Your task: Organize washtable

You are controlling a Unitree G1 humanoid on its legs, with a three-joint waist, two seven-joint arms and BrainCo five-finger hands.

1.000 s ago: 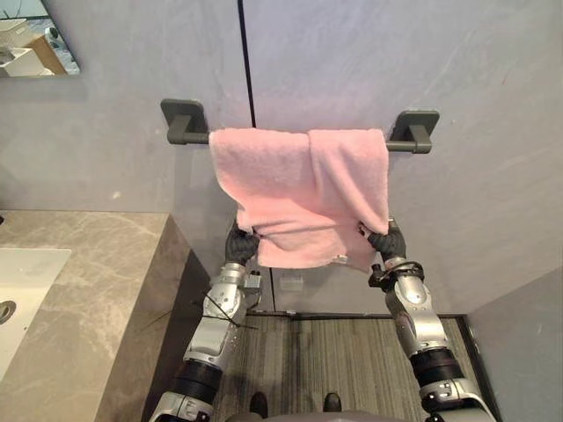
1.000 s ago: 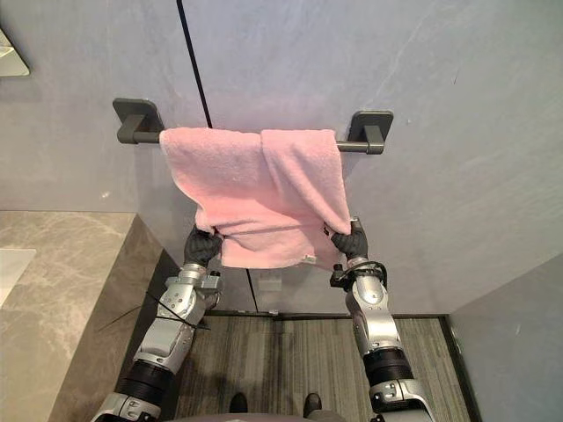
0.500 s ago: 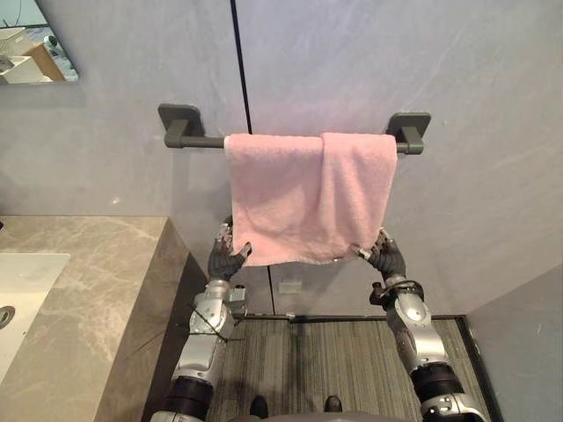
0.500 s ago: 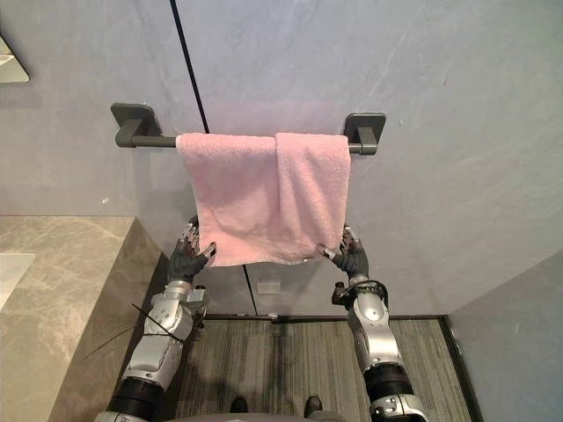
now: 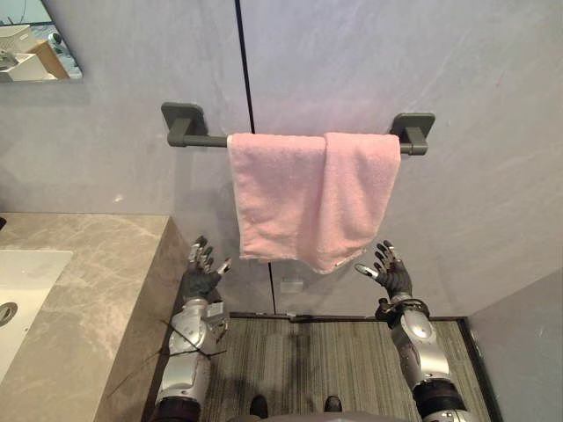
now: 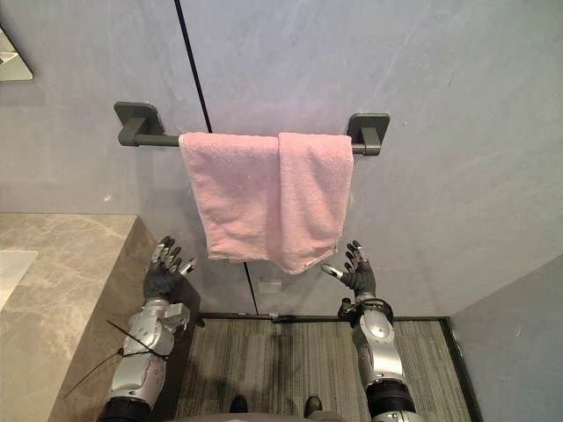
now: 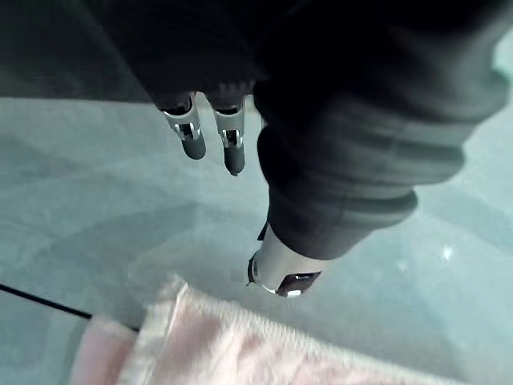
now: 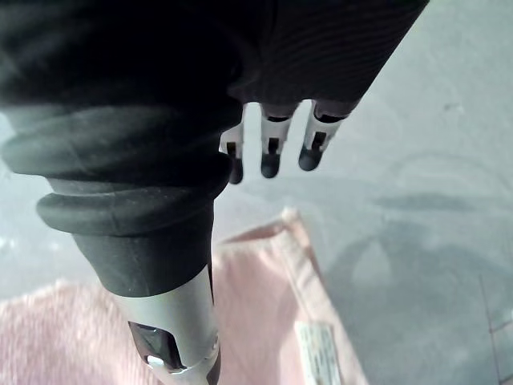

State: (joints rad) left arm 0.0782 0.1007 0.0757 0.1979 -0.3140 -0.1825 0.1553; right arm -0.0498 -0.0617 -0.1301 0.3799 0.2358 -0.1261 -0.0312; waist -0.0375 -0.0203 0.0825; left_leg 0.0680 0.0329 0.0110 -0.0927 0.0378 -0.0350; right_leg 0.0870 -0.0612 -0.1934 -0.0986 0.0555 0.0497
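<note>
A pink towel [image 5: 308, 198] hangs folded over the dark grey towel bar [image 5: 198, 139] on the grey wall, its lower edge free. Below and left of the towel is my left hand [image 5: 201, 272], open with fingers spread, a short way from the cloth. My right hand [image 5: 391, 274] is open too, just below and right of the towel's lower corner, not touching it. The left wrist view has the towel's edge [image 7: 240, 353] past my left fingers [image 7: 232, 148]. In the right wrist view the towel [image 8: 264, 305] with its white label lies beyond my right fingers [image 8: 271, 156].
A beige marble washtable [image 5: 84, 290] with a white sink [image 5: 22, 281] stands at the left, its side wall close to my left arm. A mirror corner [image 5: 35, 40] shows at the top left. Striped grey floor [image 5: 308, 360] lies below.
Both hands have let go of the towel's lower corners, opened and dropped away from it. The towel has swung back and now hangs straight from the bar.
</note>
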